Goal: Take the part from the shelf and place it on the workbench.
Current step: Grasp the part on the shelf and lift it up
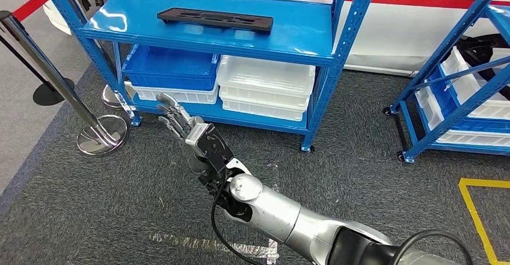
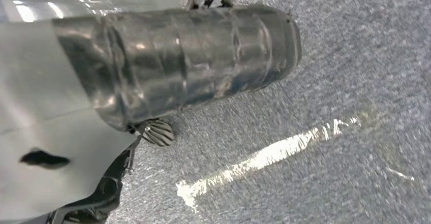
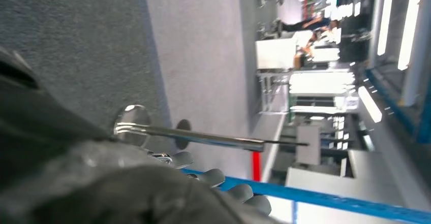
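The part (image 1: 215, 20) is a long, flat black piece lying on the top board of the blue shelf (image 1: 301, 39). My right hand (image 1: 175, 119) is raised in front of the shelf's lower level, below and left of the part and well apart from it. Its fingers are stretched out and hold nothing. In the right wrist view the fingertips (image 3: 213, 177) of that hand show beside a blue shelf beam (image 3: 330, 199). The left wrist view looks down at grey carpet past the ribbed cover of my left hand (image 2: 193, 61), and its fingers are mostly hidden.
A blue bin (image 1: 170, 67) and stacked white bins (image 1: 264, 85) fill the shelf's lower level. Chrome stanchions (image 1: 102, 134) stand left of the shelf. A second blue rack (image 1: 457, 97) with bins stands at right. Yellow floor tape (image 1: 475, 217) marks the carpet near it.
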Controlling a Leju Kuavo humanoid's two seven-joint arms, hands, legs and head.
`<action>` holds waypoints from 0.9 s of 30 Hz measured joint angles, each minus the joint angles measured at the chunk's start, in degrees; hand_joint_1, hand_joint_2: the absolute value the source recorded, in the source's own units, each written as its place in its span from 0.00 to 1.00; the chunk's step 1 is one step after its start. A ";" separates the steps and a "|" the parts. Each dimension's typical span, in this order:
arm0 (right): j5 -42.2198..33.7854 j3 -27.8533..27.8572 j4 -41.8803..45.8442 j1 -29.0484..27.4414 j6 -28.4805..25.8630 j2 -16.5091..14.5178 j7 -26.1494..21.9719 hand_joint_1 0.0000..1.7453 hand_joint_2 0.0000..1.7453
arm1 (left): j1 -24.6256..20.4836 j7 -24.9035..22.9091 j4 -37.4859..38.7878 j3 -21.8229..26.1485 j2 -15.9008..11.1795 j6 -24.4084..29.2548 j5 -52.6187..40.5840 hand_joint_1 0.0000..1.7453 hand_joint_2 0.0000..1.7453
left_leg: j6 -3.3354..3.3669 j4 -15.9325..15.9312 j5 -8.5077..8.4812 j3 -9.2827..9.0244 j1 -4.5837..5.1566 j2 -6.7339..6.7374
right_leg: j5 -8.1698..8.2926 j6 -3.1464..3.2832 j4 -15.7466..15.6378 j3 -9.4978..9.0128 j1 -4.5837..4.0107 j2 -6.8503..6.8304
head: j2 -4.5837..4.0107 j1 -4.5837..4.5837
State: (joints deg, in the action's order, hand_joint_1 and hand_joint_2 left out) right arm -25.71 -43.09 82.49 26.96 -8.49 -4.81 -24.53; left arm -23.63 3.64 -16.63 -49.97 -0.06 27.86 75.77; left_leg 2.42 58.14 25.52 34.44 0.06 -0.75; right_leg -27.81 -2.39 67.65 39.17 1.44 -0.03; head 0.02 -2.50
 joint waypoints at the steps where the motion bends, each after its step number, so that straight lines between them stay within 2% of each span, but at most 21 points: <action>1: 0.02 -0.24 0.55 0.20 0.05 -0.03 0.00 0.00 0.00 | -0.18 -0.03 0.04 -0.36 -0.04 -0.17 -0.02 0.00 0.00 | -0.40 0.62 0.51 0.08 -0.10 -0.06 | 1.33 -0.13 -3.34 -1.51 0.02 0.07 | 0.00 -0.03; 2: 0.05 -0.45 1.03 0.37 0.10 -0.05 -0.01 0.00 0.00 | -0.38 -0.06 0.08 -0.65 -0.08 -0.27 -0.04 0.00 0.00 | -0.79 1.05 0.89 0.22 -0.14 -0.11 | 1.87 0.11 -5.61 -2.57 0.00 0.15 | 0.00 -0.02; 3: 0.08 -0.62 1.42 0.47 0.11 -0.07 -0.02 0.00 0.00 | -0.54 -0.10 0.13 -0.90 -0.11 -0.31 -0.07 0.00 0.00 | -1.11 1.32 1.12 0.37 -0.11 -0.15 | 1.64 0.46 -6.60 -3.06 -0.12 0.23 | 0.00 0.01; 6: 0.09 -1.03 2.36 0.61 0.13 -0.10 -0.02 0.00 0.00 | -0.78 -0.37 0.25 -1.57 -0.19 -0.32 -0.08 0.00 0.00 | -1.78 1.25 1.39 0.42 -0.15 -0.15 | 1.25 1.74 -7.15 -3.45 -0.30 0.28 | 0.00 0.08; 8: 0.10 -1.23 2.91 0.82 0.15 -0.14 -0.02 0.00 0.00 | -0.97 -0.66 0.30 -1.91 -0.26 -0.33 -0.10 0.00 0.00 | -2.24 2.75 2.23 0.95 -0.26 0.07 | 1.07 2.47 -7.65 -4.29 -0.11 0.20 | 0.00 0.08; 9: 0.12 -1.33 3.09 0.99 0.19 -0.16 -0.02 0.00 0.00 | -1.08 -0.81 0.31 -1.97 -0.30 -0.35 -0.10 0.00 0.00 | -2.46 4.87 3.06 1.98 -0.32 0.18 | 0.90 2.81 -7.86 -4.78 -0.05 0.10 | 0.00 0.10; 11: 0.15 -1.52 3.20 1.30 0.28 -0.17 -0.02 0.00 0.00 | -1.24 -1.16 0.33 -2.21 -0.28 -0.42 -0.11 0.00 0.00 | -2.81 11.78 5.04 5.84 -0.46 0.31 | 0.30 3.27 -7.98 -5.64 -0.17 -0.04 | 0.00 0.10; 12: 0.15 -1.59 3.21 1.36 0.34 -0.17 -0.02 0.00 0.00 | -1.26 -1.38 0.37 -2.38 -0.29 -0.45 -0.13 0.00 0.00 | -2.91 15.14 5.57 8.12 -0.55 0.32 | -0.10 3.38 -7.98 -6.09 -0.26 -0.04 | 0.00 0.10; 13: 0.13 -1.64 3.21 1.37 0.41 -0.17 -0.02 0.00 0.00 | -1.24 -1.61 0.44 -2.55 -0.30 -0.46 -0.14 0.00 0.00 | -2.96 17.13 5.25 9.86 -0.61 0.33 | -0.58 3.42 -7.98 -6.62 -0.33 0.01 | 0.00 0.10; 14: 0.10 -1.73 3.21 1.40 0.51 -0.16 -0.02 0.00 0.00 | -1.24 -1.84 0.50 -2.67 -0.32 -0.46 -0.19 0.00 0.00 | -2.93 16.95 3.82 10.58 -0.64 0.33 | -1.10 3.39 -7.98 -7.27 -0.35 0.08 | 0.00 0.10; 15: 0.10 -1.86 3.21 1.46 0.62 -0.16 -0.02 0.00 0.00 | -1.28 -2.04 0.56 -2.77 -0.33 -0.48 -0.28 0.00 0.00 | -2.83 14.58 1.39 10.15 -0.65 0.34 | -1.70 3.30 -7.98 -8.07 -0.34 0.15 | 0.00 0.10; 16: 0.16 -2.03 3.21 1.58 0.72 -0.16 -0.01 0.00 0.00 | -1.38 -2.17 0.60 -2.84 -0.34 -0.48 -0.37 0.00 0.00 | -2.69 10.75 -1.32 8.97 -0.65 0.37 | -2.35 3.15 -8.00 -8.96 -0.32 0.19 | 0.00 0.10; 17: 0.25 -2.20 3.21 1.74 0.77 -0.15 0.02 0.00 0.00 | -1.49 -2.29 0.61 -2.96 -0.34 -0.49 -0.46 0.00 0.00 | -2.55 7.43 -3.20 7.49 -0.51 0.40 | -2.96 2.90 -8.14 -9.62 -0.38 0.21 | -0.01 0.17; 18: 0.34 -2.35 3.22 1.92 0.79 -0.14 0.09 0.00 0.00 | -1.68 -2.38 0.62 -3.14 -0.35 -0.50 -0.52 0.00 0.00 | -2.34 4.55 -4.01 6.05 -0.29 0.43 | -3.46 2.60 -8.37 -10.17 -0.41 0.23 | -0.01 0.26; 21: 0.46 -2.55 3.30 2.26 0.75 -0.09 0.36 0.00 0.00 | -2.11 -2.71 0.68 -3.56 -0.36 -0.52 -0.59 0.00 0.00 | -1.41 1.32 -2.38 3.98 0.26 0.41 | -3.66 1.60 -9.27 -11.02 -0.49 0.19 | -0.01 0.40; 23: 0.46 -2.55 3.36 2.29 0.75 -0.07 0.49 0.00 0.00 | -2.11 -2.88 0.73 -3.59 -0.39 -0.55 -0.61 0.00 0.00 | -0.68 0.31 -1.77 2.78 0.10 0.32 | -2.97 1.18 -7.29 -10.08 -0.42 0.11 | 0.00 0.30; 24: 0.46 -2.55 3.37 2.34 0.75 -0.05 0.52 0.00 0.00 | -2.15 -2.92 0.77 -3.61 -0.45 -0.56 -0.61 0.00 0.00 | -0.32 -0.08 -1.45 1.97 0.01 0.25 | -2.62 1.06 -4.44 -8.30 -0.39 0.10 | 0.00 0.27; 26: 0.46 -2.55 3.35 2.29 0.73 0.05 0.56 0.00 0.00 | -2.24 -2.94 0.83 -3.67 -0.56 -0.61 -0.61 0.00 0.00 | 0.21 -0.54 -0.42 0.43 -0.04 0.14 | -3.34 0.94 3.29 -2.52 -0.42 0.12 | 0.00 0.24; 27: 0.46 -2.55 3.34 2.21 0.70 0.13 0.58 0.00 0.00 | -2.24 -2.97 0.85 -3.69 -0.60 -0.63 -0.61 0.00 0.00 | 0.34 -0.57 0.25 -0.36 -0.02 0.07 | -4.65 0.85 6.49 0.56 -0.44 0.12 | 0.00 0.22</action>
State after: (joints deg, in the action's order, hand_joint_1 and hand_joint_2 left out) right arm -25.24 -45.64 85.83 29.17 -7.79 -4.68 -23.95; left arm -25.86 0.68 -15.78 -53.66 -0.66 27.23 75.16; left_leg 2.75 57.56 25.77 34.08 0.04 -0.68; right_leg -32.46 -1.54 74.15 39.73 1.00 0.09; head 0.02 -2.28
